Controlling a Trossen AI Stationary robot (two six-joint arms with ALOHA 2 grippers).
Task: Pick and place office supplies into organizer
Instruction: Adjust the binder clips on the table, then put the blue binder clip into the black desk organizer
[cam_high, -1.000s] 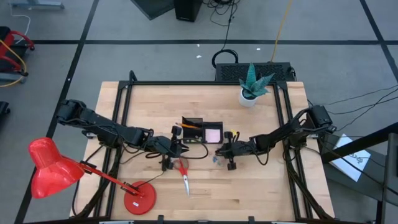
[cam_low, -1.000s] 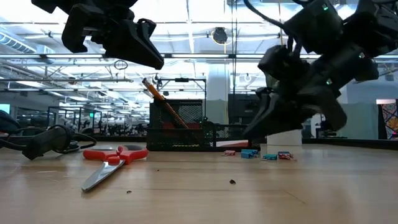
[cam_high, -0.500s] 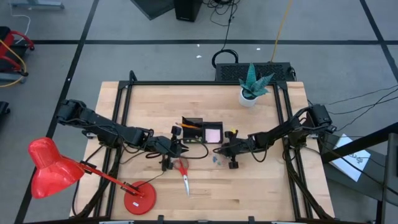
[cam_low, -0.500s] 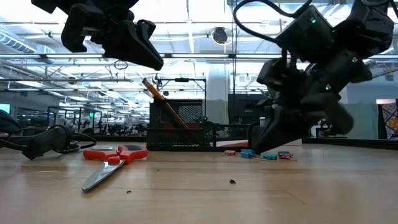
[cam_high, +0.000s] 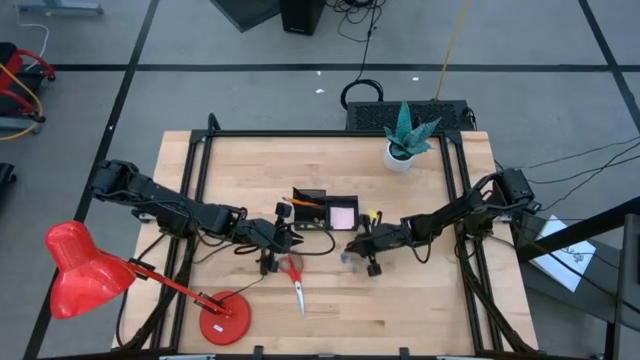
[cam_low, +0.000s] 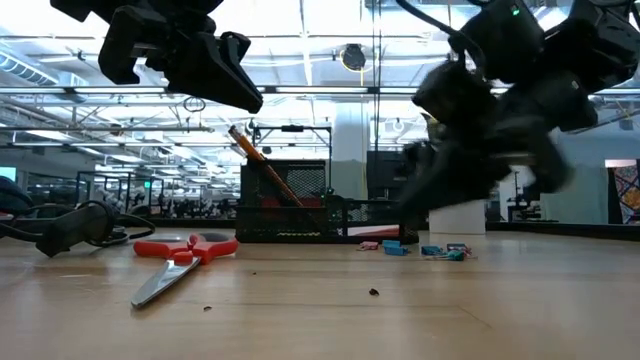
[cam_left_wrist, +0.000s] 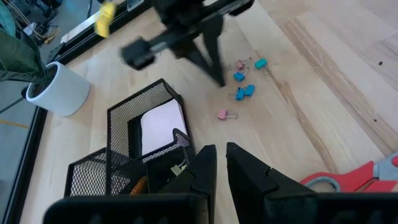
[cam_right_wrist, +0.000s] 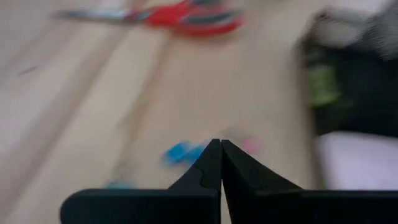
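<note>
Low view, nearest first: red-handled scissors (cam_low: 180, 257) lie flat on the table (cam_low: 320, 310), blades toward 7 o'clock. Beyond them, small blue and pink clips (cam_low: 432, 250) are scattered just in front of the black mesh organizer (cam_low: 290, 205), where an orange pencil (cam_low: 262, 168) leans. The right gripper (cam_low: 415, 215) is blurred there; its wrist view shows its fingers pressed together, empty, above the clips. The left gripper (cam_left_wrist: 221, 163) hangs over the table just in front of the organizer, fingers a narrow slit apart, holding nothing visible.
</note>
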